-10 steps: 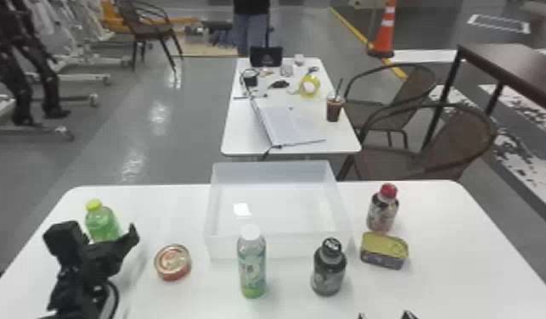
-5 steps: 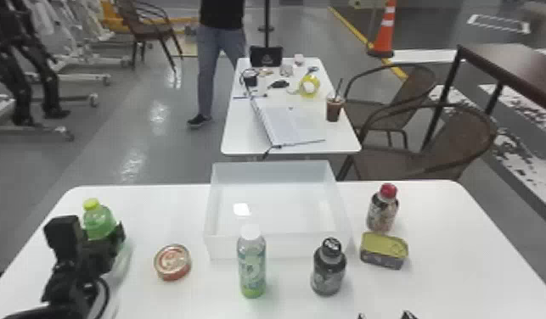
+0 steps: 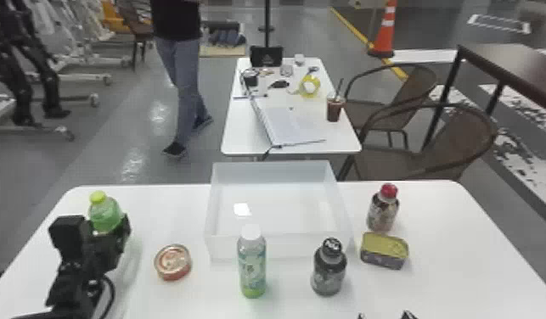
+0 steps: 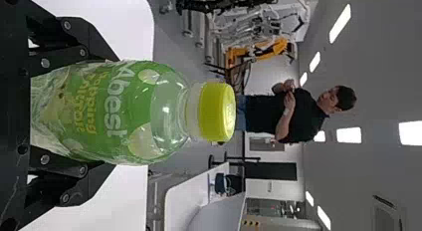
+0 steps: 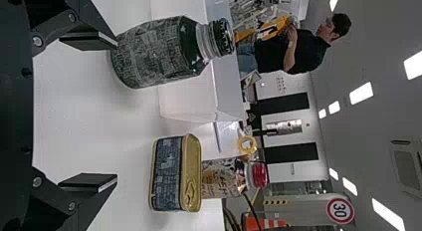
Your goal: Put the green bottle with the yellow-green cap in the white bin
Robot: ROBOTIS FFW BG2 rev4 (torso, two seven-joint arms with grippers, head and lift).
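Over at the left end of the desk (image 3: 454, 263), the left gripper (image 3: 98, 227) has its two fingers closed in on opposite sides of the green bottle with the yellow-green cap (image 3: 105, 215), pinching it around the body. The cap and shoulders stand clear above the fingers, and the bottle is roughly upright. It's outside the white bin (image 3: 288, 247), well apart from it, with the flat round can (image 3: 173, 262) between and nearer to me than the bin.

The black arm covers the bottle's lower part from the head view, so I can't tell whether its base touches the desk. From the left wrist, the bottle's own body hides the inner faces of the fingers.

The right gripper (image 3: 384, 316) is spread wide with nothing between its tips; the head view's bottom edge cuts off all but those tips. In the right wrist view, the dark bottle (image 5: 154, 52) overlaps the end of one finger, and I can't make out whether they touch. The rectangular tin (image 5: 174, 173) partly covers the red-capped bottle (image 5: 224, 177).
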